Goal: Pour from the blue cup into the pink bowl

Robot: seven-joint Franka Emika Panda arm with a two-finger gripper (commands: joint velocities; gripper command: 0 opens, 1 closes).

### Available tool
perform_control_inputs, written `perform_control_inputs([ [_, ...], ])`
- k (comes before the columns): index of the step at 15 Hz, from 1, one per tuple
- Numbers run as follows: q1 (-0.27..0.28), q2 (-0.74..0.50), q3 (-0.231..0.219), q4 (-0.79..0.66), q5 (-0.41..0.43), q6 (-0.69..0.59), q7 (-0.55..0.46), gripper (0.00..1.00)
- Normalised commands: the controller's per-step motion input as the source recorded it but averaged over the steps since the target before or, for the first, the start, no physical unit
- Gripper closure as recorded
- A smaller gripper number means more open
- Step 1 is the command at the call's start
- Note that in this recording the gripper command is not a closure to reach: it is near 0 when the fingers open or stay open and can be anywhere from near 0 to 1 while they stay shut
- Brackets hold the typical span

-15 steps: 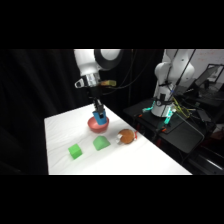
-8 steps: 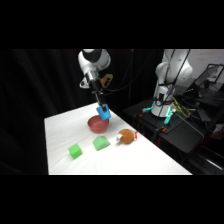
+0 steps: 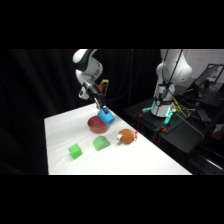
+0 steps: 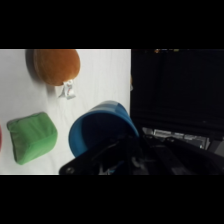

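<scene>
**Blue cup held tilted over the pink bowl's edge**

In the side view the gripper [image 3: 101, 111] comes down from above with the blue cup [image 3: 106, 117] pinched between its fingers, clear of the white table [image 3: 125, 157]. The cup is tipped, not upright, and hangs at about 2 o'clock of the pink bowl [image 3: 97, 125], overlapping the bowl's rim in this view. The bowl rests on the table, near its far part.

At about 5 o'clock of the bowl lies a green block [image 3: 101, 143]; a second green block [image 3: 75, 151] lies at about 7 o'clock, further off. A brown-orange toy [image 3: 127, 136] with a white tag sits at about 4 o'clock of the bowl, apart from it.

In the wrist view the cup [image 4: 102, 131] shows its open mouth, dark inside, with the gripper's black linkage [image 4: 130, 157] closed around its lower part. One green block [image 4: 31, 136] and the brown-orange toy [image 4: 55, 66] lie on the table beyond it.
</scene>
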Motion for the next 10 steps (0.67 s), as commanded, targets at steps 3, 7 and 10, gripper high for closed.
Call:
perform_control_inputs([
  [3, -0.185, 0.26, -0.103, 0.40, 0.073, -0.51, -0.23, 0.18],
  [7, -0.201, 0.20, -0.097, 0.41, 0.079, -0.47, -0.15, 0.18],
  [10, -0.047, 0.14, -0.022, 0.29, 0.118, -0.29, -0.06, 0.18],
])
